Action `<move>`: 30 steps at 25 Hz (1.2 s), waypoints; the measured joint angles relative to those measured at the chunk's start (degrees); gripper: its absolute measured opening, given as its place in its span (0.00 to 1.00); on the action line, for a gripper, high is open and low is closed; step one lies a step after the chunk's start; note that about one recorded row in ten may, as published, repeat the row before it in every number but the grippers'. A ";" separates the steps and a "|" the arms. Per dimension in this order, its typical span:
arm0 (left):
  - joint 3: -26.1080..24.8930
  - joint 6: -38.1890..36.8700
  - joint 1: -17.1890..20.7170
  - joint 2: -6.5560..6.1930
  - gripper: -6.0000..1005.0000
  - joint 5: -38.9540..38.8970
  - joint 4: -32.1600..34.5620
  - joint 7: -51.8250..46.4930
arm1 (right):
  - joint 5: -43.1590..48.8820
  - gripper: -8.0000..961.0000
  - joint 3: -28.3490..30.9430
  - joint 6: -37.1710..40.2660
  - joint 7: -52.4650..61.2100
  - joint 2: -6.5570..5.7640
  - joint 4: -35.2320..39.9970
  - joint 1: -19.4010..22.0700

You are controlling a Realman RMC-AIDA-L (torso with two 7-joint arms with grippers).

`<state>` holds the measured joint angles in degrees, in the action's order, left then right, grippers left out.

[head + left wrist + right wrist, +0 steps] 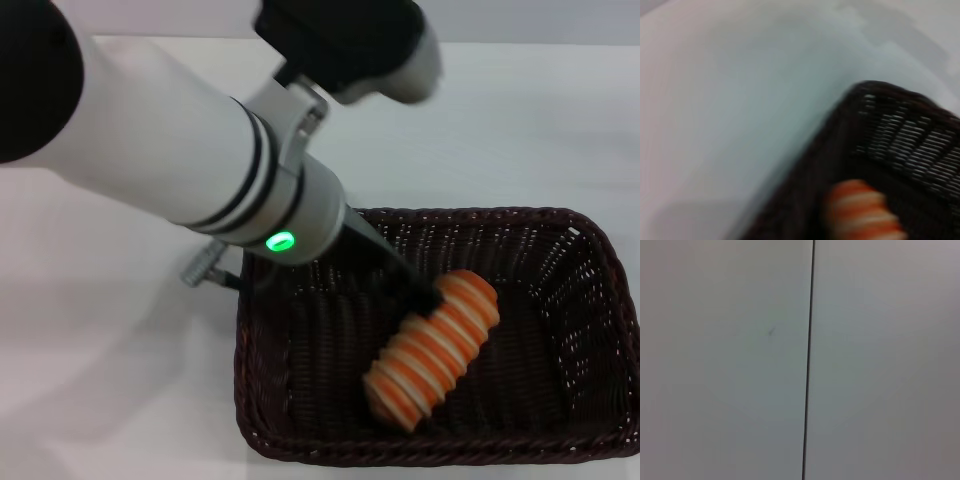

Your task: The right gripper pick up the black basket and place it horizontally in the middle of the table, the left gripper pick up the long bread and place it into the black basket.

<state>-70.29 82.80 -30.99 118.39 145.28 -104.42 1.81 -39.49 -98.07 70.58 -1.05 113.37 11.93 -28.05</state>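
Observation:
The black basket [590, 330] lies lengthwise on the white table [110, 360], right of centre and near the front edge. The long bread [432, 350], striped orange and cream, lies slanted inside it near the middle. My left gripper [418, 292], on the white arm with the green light [281, 241], is open above the basket and clear of the bread. The left wrist view shows a basket corner [875, 100] and one end of the bread [860, 210], both blurred. My right gripper is out of view.
The right wrist view shows only a plain pale surface with a thin dark seam [809, 360]. A small metal connector [203, 265] sticks out under the left arm, just outside the basket's left rim.

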 joint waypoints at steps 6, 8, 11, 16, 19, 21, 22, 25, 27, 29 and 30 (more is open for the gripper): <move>-2.56 -15.43 6.17 -0.09 0.83 18.49 -0.15 -3.56 | -0.18 0.33 1.07 -0.23 0.01 0.24 0.33 -0.07; -3.48 -19.31 7.39 -0.13 0.85 19.51 0.43 -3.34 | -0.11 0.33 1.51 -0.41 0.07 0.28 0.38 -0.07; -9.42 -37.98 12.42 -0.21 0.85 19.97 4.43 -0.29 | 0.00 0.33 1.61 -0.55 0.15 0.19 0.39 -0.31; -12.71 -67.99 18.24 -0.15 0.85 19.91 13.65 1.72 | -0.10 0.33 1.61 -1.32 0.19 0.10 0.28 -0.73; -12.87 -83.13 20.20 -0.07 0.85 19.66 20.64 0.90 | -0.16 0.33 1.89 -1.96 0.25 0.20 0.48 -0.81; -12.69 -106.10 20.84 -0.08 0.85 19.36 33.23 -3.79 | -0.16 0.33 2.08 -2.05 0.24 0.46 0.50 -0.55; -12.69 -106.10 20.84 -0.08 0.85 19.36 33.23 -3.79 | -0.17 0.33 2.09 -2.02 0.24 0.51 0.51 -0.35; -12.96 -122.25 19.16 -0.15 0.85 19.18 45.65 -9.27 | -0.18 0.33 2.11 -2.00 0.29 0.57 0.48 -0.01; -13.01 -132.03 17.44 -0.04 0.85 19.14 53.64 -11.08 | -0.20 0.33 2.17 -1.95 0.36 0.59 0.32 0.08; -13.05 -141.19 15.38 0.11 0.85 19.11 62.15 -12.61 | -0.25 0.33 2.23 -1.78 0.44 0.60 0.25 0.11; -13.09 -144.87 14.51 0.14 0.85 19.01 65.67 -13.68 | -0.26 0.33 2.27 -1.74 0.50 0.61 0.25 0.13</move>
<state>-83.38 -62.07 -16.48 118.53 164.29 -38.75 -11.87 -39.75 -95.80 68.84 -0.56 113.98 12.18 -27.92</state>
